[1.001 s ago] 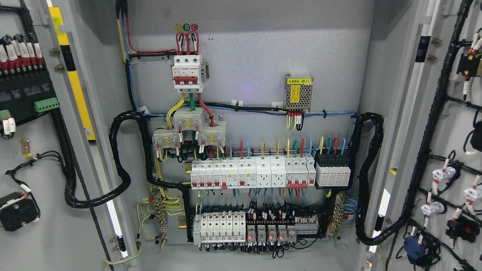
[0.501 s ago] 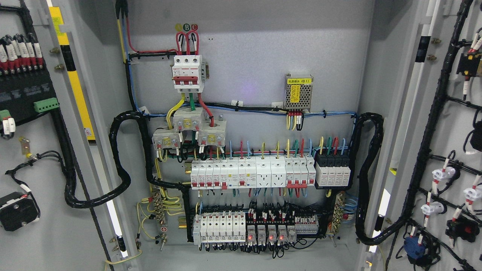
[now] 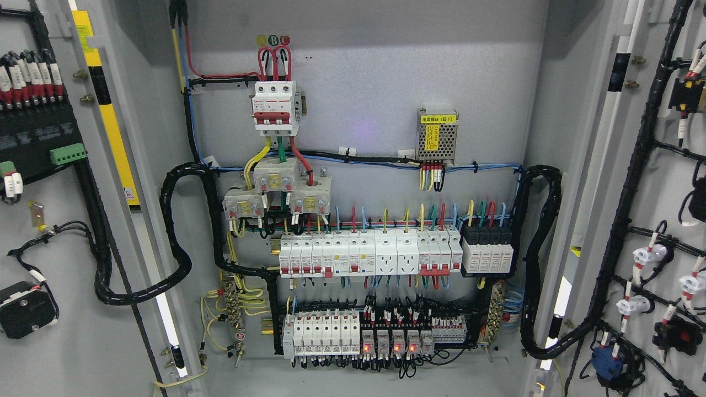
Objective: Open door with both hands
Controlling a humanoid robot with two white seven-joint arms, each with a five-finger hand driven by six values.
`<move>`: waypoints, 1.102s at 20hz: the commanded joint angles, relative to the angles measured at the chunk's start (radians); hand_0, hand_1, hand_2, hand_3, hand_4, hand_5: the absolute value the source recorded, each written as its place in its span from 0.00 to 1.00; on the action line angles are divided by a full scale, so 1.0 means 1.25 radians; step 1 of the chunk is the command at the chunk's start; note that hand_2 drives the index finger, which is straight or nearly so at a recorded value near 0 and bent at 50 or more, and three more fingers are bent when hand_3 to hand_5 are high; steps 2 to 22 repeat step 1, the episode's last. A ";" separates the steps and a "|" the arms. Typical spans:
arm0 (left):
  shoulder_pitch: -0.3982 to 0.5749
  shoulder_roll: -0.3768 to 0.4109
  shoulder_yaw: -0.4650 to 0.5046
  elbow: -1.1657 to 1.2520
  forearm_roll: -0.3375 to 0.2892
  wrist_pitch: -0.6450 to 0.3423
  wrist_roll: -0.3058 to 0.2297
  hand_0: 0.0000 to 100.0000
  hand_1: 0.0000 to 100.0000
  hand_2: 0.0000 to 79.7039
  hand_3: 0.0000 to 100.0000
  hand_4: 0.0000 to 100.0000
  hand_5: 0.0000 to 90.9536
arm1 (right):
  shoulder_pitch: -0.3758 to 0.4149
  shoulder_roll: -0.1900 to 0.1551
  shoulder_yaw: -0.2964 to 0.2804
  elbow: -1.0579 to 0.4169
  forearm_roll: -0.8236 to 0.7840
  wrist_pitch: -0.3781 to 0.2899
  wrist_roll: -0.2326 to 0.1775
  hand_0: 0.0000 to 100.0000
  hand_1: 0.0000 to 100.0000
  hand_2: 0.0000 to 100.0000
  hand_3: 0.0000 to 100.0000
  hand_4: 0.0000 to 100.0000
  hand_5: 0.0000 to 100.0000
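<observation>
Nothing in the cabinet moved, both doors swung wide, breaker rows exposed, hands out of view

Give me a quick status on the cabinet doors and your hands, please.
Both hands out of view. Left door and right door swung wide open, breaker panel exposed. Nothing blocking the opening.

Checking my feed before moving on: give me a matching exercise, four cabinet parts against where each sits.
Things:
1. main breaker
2. power supply
3. left door
4. relays with red lights

Places:
A. bottom centre of the back panel
B. swung open at the left edge
C. top, left of centre
D. upper right of the back panel

Pairs: 1-C, 2-D, 3-B, 4-A
</observation>
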 commanded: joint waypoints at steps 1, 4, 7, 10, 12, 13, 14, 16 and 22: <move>-0.007 -0.007 -0.018 0.067 -0.003 -0.001 0.000 0.00 0.00 0.00 0.00 0.00 0.00 | -0.005 0.012 -0.023 0.052 0.001 -0.005 0.001 0.22 0.01 0.00 0.00 0.00 0.00; -0.007 -0.007 -0.018 0.067 -0.003 -0.001 0.000 0.00 0.00 0.00 0.00 0.00 0.00 | -0.005 0.012 -0.023 0.052 0.001 -0.005 0.001 0.22 0.01 0.00 0.00 0.00 0.00; -0.007 -0.007 -0.018 0.067 -0.003 -0.001 0.000 0.00 0.00 0.00 0.00 0.00 0.00 | -0.005 0.012 -0.023 0.052 0.001 -0.005 0.001 0.22 0.01 0.00 0.00 0.00 0.00; -0.007 -0.007 -0.018 0.067 -0.003 -0.001 0.000 0.00 0.00 0.00 0.00 0.00 0.00 | -0.005 0.012 -0.023 0.052 0.001 -0.005 0.001 0.22 0.01 0.00 0.00 0.00 0.00; -0.007 -0.007 -0.018 0.067 -0.003 -0.001 0.000 0.00 0.00 0.00 0.00 0.00 0.00 | -0.005 0.012 -0.023 0.052 0.001 -0.005 0.001 0.22 0.01 0.00 0.00 0.00 0.00; -0.007 -0.007 -0.018 0.067 -0.003 -0.001 0.000 0.00 0.00 0.00 0.00 0.00 0.00 | -0.005 0.012 -0.023 0.052 0.001 -0.005 0.001 0.22 0.01 0.00 0.00 0.00 0.00; -0.007 -0.007 -0.018 0.067 -0.003 -0.001 0.000 0.00 0.00 0.00 0.00 0.00 0.00 | -0.005 0.012 -0.023 0.052 0.001 -0.005 0.001 0.22 0.01 0.00 0.00 0.00 0.00; -0.007 -0.007 -0.018 0.067 -0.003 -0.001 0.000 0.00 0.00 0.00 0.00 0.00 0.00 | -0.005 0.012 -0.023 0.052 0.001 -0.005 0.001 0.22 0.01 0.00 0.00 0.00 0.00; -0.007 -0.007 -0.018 0.067 -0.003 -0.001 0.000 0.00 0.00 0.00 0.00 0.00 0.00 | -0.005 0.012 -0.023 0.052 0.001 -0.005 0.001 0.22 0.01 0.00 0.00 0.00 0.00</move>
